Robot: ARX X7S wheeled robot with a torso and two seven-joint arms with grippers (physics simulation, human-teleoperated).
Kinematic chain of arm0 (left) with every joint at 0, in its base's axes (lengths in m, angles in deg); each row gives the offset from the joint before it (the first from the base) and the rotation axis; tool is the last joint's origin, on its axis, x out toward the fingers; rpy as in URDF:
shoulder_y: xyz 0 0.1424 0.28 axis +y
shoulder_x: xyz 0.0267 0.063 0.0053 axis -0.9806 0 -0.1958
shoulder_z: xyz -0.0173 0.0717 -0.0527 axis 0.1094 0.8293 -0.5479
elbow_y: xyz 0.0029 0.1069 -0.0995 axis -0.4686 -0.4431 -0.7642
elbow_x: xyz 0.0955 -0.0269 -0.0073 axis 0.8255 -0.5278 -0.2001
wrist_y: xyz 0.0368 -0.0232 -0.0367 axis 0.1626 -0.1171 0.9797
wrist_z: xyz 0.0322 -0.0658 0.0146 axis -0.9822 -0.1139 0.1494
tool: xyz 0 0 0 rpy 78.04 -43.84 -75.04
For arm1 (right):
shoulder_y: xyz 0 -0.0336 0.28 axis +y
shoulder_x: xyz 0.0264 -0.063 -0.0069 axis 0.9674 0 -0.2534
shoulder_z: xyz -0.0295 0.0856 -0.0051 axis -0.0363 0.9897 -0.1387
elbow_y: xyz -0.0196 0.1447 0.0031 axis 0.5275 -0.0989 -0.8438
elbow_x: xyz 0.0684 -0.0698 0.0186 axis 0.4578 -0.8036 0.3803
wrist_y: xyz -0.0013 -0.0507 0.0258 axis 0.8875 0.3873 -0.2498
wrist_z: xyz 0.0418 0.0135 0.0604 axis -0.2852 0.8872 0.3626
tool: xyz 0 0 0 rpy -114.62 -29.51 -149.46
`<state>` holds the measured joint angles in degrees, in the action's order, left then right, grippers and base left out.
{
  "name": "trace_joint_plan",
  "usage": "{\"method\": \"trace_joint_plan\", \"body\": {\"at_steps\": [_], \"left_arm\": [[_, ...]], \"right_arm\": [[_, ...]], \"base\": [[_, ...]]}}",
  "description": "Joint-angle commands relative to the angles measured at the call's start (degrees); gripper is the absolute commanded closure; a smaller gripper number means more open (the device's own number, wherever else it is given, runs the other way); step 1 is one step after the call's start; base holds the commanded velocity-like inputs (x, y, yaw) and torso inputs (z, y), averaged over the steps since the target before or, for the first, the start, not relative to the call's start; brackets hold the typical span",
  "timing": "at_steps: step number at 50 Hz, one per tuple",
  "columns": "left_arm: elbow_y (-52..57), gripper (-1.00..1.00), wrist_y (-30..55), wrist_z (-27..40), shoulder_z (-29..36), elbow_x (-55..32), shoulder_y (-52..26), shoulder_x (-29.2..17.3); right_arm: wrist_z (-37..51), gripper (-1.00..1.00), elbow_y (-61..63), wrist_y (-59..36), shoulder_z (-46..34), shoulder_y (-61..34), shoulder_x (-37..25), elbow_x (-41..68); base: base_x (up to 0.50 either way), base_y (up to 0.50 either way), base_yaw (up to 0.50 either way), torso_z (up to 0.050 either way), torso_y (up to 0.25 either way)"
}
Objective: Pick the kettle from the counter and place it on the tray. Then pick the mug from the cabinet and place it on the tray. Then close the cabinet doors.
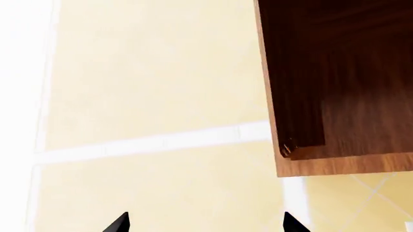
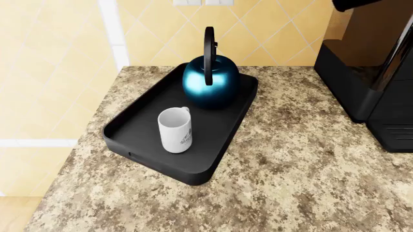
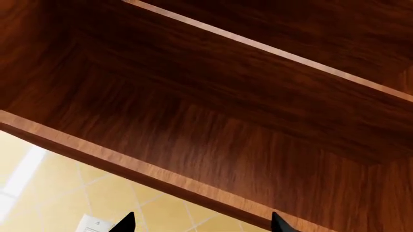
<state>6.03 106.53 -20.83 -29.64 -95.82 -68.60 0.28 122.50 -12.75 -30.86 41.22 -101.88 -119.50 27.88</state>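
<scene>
My left claw [image 1: 205, 223] shows only two black fingertips, spread apart and gripping nothing; beyond it hangs a dark wood cabinet against pale yellow tiled wall [image 1: 148, 72]. My right claw [image 3: 201, 223] is likewise spread and bare, facing the cabinet [image 3: 213, 121] interior, which looks hollow, though I can't see much. Well below both, the glossy teal kettle [image 2: 210, 82] and white mug [image 2: 175, 130] stand on the matte black tray [image 2: 129, 126] on the speckled granite tabletop [image 2: 303, 174], beside a black coffee machine [image 2: 371, 82].

On my speckled granite surface [image 2: 310, 183] a shallow black tray [image 2: 139, 113] sits at an angle. A glossy teal kettle [image 2: 211, 82] stands upright at its far end. A small white mug [image 2: 175, 130] stands upright nearer me, apart from the kettle.
</scene>
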Motion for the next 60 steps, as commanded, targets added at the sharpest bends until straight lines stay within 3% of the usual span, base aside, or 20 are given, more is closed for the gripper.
{"method": "trace_joint_plan", "body": {"at_steps": [1, 21, 31, 42, 46, 60], "left_arm": [[-4.25, -1.00, 0.49, -1.68, 3.09, 3.82, -3.60, -0.57], [-11.93, -1.00, -1.13, -3.14, 7.29, 10.89, -8.49, 0.46], [-21.14, -1.00, -2.14, -7.04, 14.75, 18.23, -22.74, 7.55], [-33.64, -1.00, -7.72, -11.13, 21.16, 25.55, -31.26, 14.25], [-38.60, -1.00, -9.85, -11.09, 21.58, 27.25, -31.51, 15.05], [-39.38, -1.00, -10.22, -10.78, 20.77, 27.29, -31.26, 14.55]], "right_arm": [[0.21, -1.00, -0.32, 0.41, -0.91, -0.72, 0.19, 0.08], [1.68, -1.00, -0.68, 0.62, -1.61, -2.03, -0.26, 1.96], [2.83, -1.00, -0.62, 0.78, -1.83, -2.10, -0.55, 3.28], [3.12, -1.00, -0.60, 1.32, -1.81, -1.74, -1.22, 3.99], [3.48, -1.00, -0.53, 1.40, -1.79, -1.54, -1.57, 4.46], [2.45, -1.00, -0.36, 2.42, -3.06, -0.39, -1.19, 2.21]], "base": [[0.00, 0.00, 0.00, 0.000, 0.000], [0.00, 0.00, 0.00, 0.000, 0.000], [0.00, 0.00, 0.00, 0.009, 0.000], [0.00, 0.00, 0.00, 0.013, 0.005], [0.00, 0.00, 0.00, 0.010, 0.011], [0.00, 0.00, 0.00, 0.009, 0.010]]}}
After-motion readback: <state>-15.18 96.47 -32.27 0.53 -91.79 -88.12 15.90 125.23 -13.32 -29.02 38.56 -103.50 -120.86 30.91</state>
